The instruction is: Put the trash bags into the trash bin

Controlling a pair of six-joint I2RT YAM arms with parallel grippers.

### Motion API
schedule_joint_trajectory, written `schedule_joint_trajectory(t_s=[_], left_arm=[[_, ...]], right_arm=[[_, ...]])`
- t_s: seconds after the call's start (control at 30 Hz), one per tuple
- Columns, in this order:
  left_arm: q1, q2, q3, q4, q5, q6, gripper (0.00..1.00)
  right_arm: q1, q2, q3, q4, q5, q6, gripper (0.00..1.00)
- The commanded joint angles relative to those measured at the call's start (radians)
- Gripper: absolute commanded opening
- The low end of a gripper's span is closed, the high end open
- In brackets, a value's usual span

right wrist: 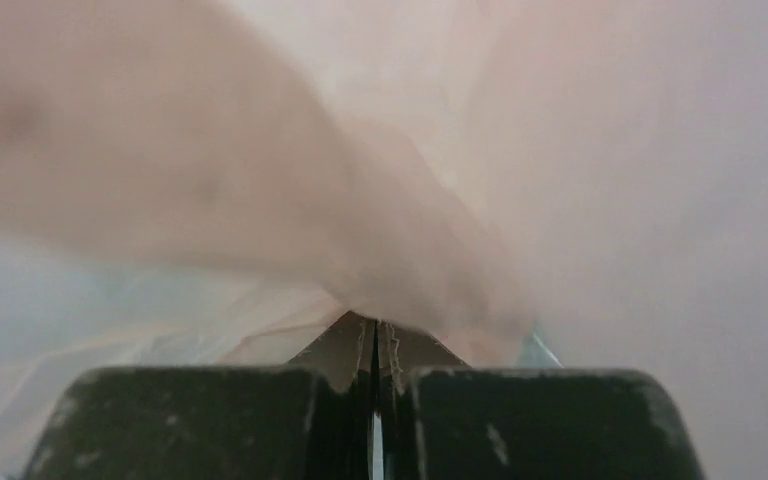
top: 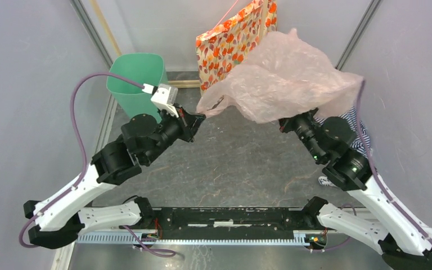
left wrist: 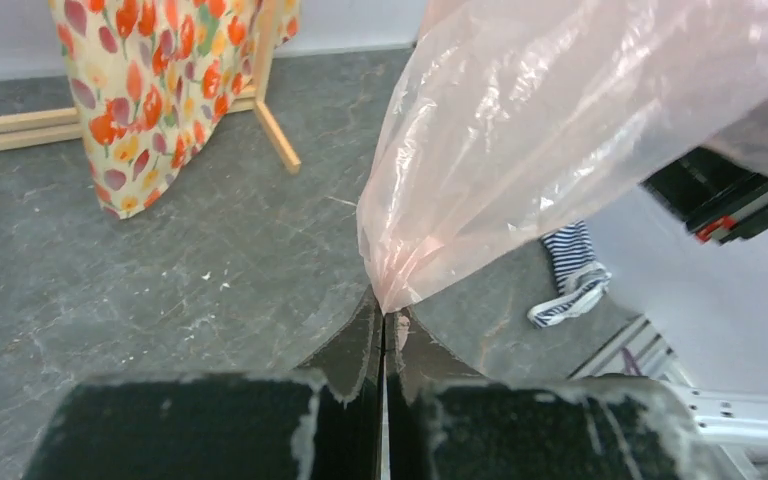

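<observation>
A thin pink translucent trash bag (top: pixel 284 76) hangs spread in the air between my two grippers, over the back middle of the table. My left gripper (top: pixel 201 116) is shut on the bag's left corner; the left wrist view shows the film (left wrist: pixel 560 130) pinched at my closed fingertips (left wrist: pixel 383 312). My right gripper (top: pixel 286 121) is shut on the bag's lower right part; the bag (right wrist: pixel 380 150) fills the right wrist view above the closed tips (right wrist: pixel 376 325). The mint-green trash bin (top: pixel 136 81) stands at the back left, just behind my left wrist.
An orange floral bag (top: pixel 233 39) stands at the back centre, behind the pink bag, by a wooden strip (left wrist: pixel 275 135). A blue-and-white striped cloth (top: pixel 355 132) lies at the right, beside my right arm. Grey walls close both sides.
</observation>
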Motion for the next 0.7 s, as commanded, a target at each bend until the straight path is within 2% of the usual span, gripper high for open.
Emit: schedule_joint_trajectory(t_s=[0.0, 0.17, 0.37, 0.43, 0.53, 0.67], left_arm=[[-0.003, 0.056, -0.084, -0.04, -0.068, -0.045, 0.02], [-0.003, 0.025, -0.249, -0.025, -0.064, -0.135, 0.02], [-0.002, -0.04, -0.364, -0.047, -0.073, -0.225, 0.02], [-0.003, -0.021, -0.355, -0.075, -0.079, -0.234, 0.02], [-0.003, 0.025, -0.305, -0.122, -0.093, -0.229, 0.02], [-0.003, 0.091, -0.17, -0.208, -0.11, -0.239, 0.02]], right_arm=[[0.003, 0.066, -0.144, -0.102, 0.01, 0.029, 0.0], [0.004, 0.051, -0.401, -0.055, -0.096, 0.109, 0.0], [0.052, -0.01, -0.585, -0.055, -0.141, 0.186, 0.0], [0.053, -0.07, -0.595, -0.097, -0.114, 0.204, 0.0], [0.052, -0.115, -0.517, -0.183, -0.052, 0.21, 0.0], [0.052, -0.044, -0.429, -0.339, -0.007, 0.242, 0.0]])
